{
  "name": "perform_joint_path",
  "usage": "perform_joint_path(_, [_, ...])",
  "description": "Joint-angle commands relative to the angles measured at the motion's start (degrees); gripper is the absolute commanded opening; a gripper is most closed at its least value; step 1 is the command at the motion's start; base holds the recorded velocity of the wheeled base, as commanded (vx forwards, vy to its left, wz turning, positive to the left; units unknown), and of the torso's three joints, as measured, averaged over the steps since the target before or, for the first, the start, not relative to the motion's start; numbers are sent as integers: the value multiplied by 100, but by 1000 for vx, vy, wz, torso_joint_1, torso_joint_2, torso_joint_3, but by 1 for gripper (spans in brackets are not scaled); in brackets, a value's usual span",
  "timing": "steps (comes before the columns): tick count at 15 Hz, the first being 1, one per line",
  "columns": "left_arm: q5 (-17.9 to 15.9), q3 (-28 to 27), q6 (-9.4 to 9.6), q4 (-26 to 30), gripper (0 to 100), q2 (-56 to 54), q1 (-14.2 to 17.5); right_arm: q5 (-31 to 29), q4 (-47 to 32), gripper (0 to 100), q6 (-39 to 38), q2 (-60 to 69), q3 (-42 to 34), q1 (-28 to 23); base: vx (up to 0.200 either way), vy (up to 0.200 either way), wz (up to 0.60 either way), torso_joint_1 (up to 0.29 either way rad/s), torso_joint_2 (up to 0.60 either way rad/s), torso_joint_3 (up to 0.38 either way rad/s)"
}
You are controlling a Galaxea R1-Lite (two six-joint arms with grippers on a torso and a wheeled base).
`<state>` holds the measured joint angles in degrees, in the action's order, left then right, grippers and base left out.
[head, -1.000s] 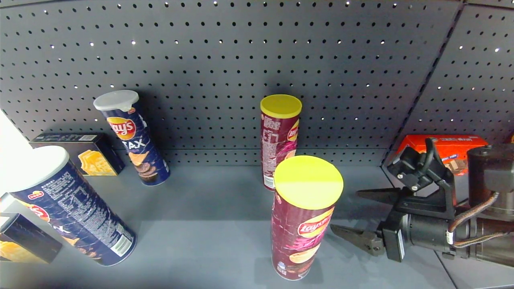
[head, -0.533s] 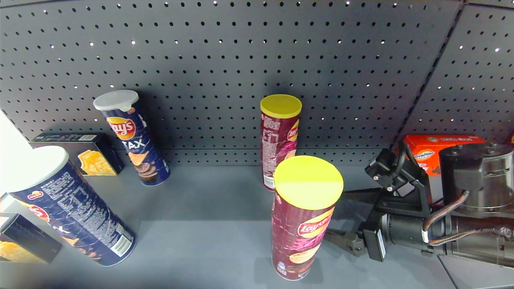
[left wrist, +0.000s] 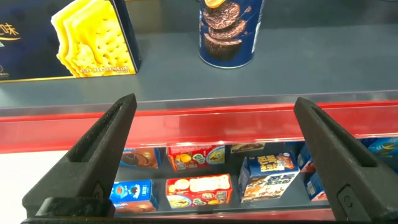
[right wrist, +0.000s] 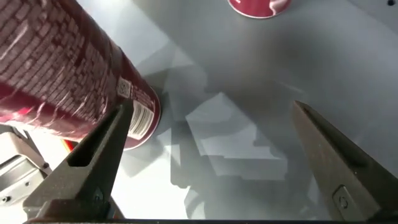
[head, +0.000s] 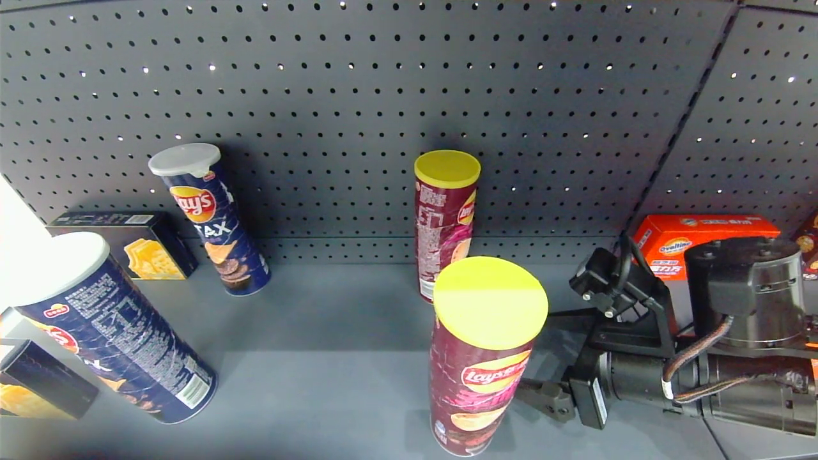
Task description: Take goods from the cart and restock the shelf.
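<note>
Right claw (head: 538, 352) spread wide and empty, low over the shelf (head: 332, 358), at the right side of the front red chip can (head: 476, 390). Can stood on the shelf near the front edge, yellow lid (head: 491, 303) up, just ahead of a 2nd red can (head: 444, 223) by the back wall. From the wrist camera, 1 finger (right wrist: 93, 165) lay right by the can's base; could not tell if it touched. Nothing between the 2 fingers.

Left claw (left wrist: 214, 165) also spread and empty, held off before the shelf's red lip (left wrist: 199, 121).

My reading: can set down, claw due to clear out or tidy it. Tall, narrow can, likely to tip on any sideways knock. Best to draw the claw out to the right, low and slow, near finger coming off first. If squaring the can up, push low on the body, not at the lid. Close behind the arm sat an orange box (head: 703, 233); keep off it.
</note>
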<state>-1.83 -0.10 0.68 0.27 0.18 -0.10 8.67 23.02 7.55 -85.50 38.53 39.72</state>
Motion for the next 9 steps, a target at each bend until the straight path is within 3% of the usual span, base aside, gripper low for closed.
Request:
perform_joint_path(1, [-2,1,2,0,100,-1,1,-5,1,100,1,34,-57,1,0,0,0,0,0,0])
perform_joint_path(9, [-2,1,2,0,100,-1,1,-76,1,100,1,166,-276,1,0,0,0,0,0,0])
